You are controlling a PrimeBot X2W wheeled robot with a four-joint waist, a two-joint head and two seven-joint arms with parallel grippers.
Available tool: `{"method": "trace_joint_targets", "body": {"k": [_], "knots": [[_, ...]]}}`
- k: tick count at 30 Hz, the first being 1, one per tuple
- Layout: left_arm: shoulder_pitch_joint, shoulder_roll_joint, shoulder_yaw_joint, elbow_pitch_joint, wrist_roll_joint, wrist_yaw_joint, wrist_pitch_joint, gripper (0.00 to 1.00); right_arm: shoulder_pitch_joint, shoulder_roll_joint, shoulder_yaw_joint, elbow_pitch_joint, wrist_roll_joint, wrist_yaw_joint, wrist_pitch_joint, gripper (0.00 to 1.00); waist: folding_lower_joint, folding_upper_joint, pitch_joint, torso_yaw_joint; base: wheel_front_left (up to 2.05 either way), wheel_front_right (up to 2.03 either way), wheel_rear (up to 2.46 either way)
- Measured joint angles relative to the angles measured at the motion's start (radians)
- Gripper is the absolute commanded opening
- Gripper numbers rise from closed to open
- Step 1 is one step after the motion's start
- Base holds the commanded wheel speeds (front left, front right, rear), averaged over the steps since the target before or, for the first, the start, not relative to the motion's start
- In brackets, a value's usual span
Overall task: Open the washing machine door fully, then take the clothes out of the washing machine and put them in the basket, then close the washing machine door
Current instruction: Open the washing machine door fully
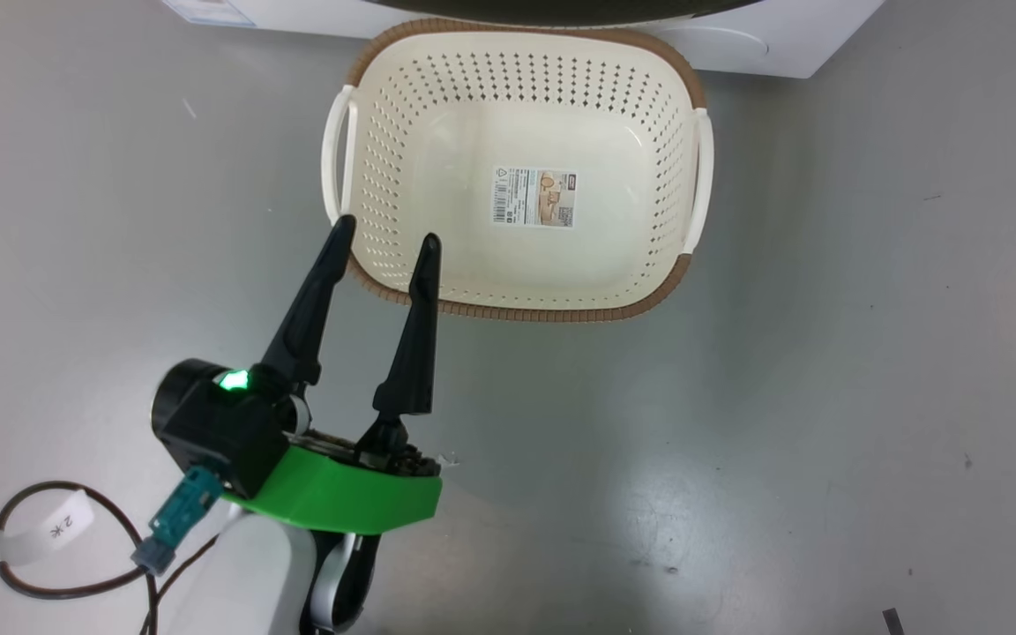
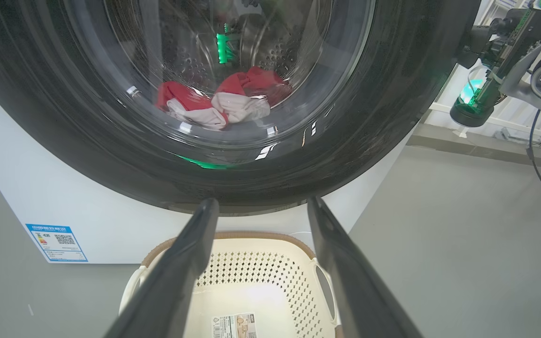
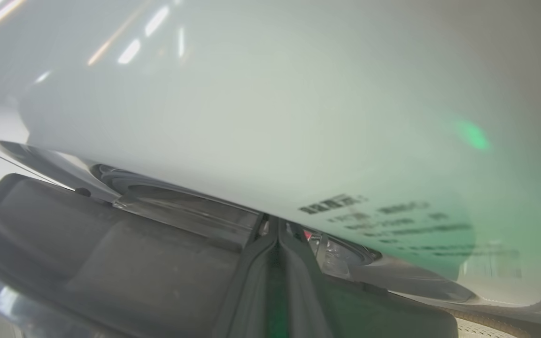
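Red and white, the clothes (image 2: 219, 101) lay in a small heap at the bottom of the drum (image 2: 275, 54), seen through the clear glass of the washing machine door (image 2: 64, 117). The wide black rim of the door stood against the white front of the washing machine (image 2: 87, 211). Whether it was fully shut or a little ajar, I could not tell. A blue label (image 2: 57, 241) sat low on that front, at its left side in the left wrist view.

The basket (image 1: 517, 313) stood on the grey floor (image 1: 825, 397), just before the machine and below the door, with its far rim close to the white front. Its paper label (image 1: 534, 197) was plainly visible on its bottom.

The left gripper (image 1: 386, 231) hung above the near left corner of the basket. Its two dark fingers (image 1: 415, 335) were spread wide and nothing was between them. In the left wrist view they pointed toward the lower rim of the door, apart from it.

The right gripper (image 3: 277, 227) had its fingers pressed together, narrow, and I saw nothing held between them. Their tips were at the slit between the dark edge of the door and the white front of the machine, where a small spot of red showed. In the left wrist view the right arm (image 2: 510, 42) reached to the rim of the door from the side, and a green light (image 2: 471, 94) glowed at its wrist.
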State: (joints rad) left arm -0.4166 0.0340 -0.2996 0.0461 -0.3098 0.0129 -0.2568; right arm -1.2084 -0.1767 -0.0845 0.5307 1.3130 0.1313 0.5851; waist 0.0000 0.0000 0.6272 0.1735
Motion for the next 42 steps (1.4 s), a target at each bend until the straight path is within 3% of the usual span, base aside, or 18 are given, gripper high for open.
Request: {"method": "trace_joint_targets", "body": {"k": [12,42], "knots": [[-0.021,0.0,0.005,0.003,-0.001,0.006,0.0,1.0,0.023,0.035,-0.015,-0.055,0.004,-0.008,0.09,0.0,0.0,0.0,-0.013,-0.019,0.0,0.0,0.0],[0.014,-0.001,0.067,0.014,0.002,0.006,0.0,1.0,0.283,0.104,-0.04,-0.212,-0.014,-0.008,0.195,0.0,0.0,0.0,-0.138,-0.045,0.0,0.0,0.0]]}}
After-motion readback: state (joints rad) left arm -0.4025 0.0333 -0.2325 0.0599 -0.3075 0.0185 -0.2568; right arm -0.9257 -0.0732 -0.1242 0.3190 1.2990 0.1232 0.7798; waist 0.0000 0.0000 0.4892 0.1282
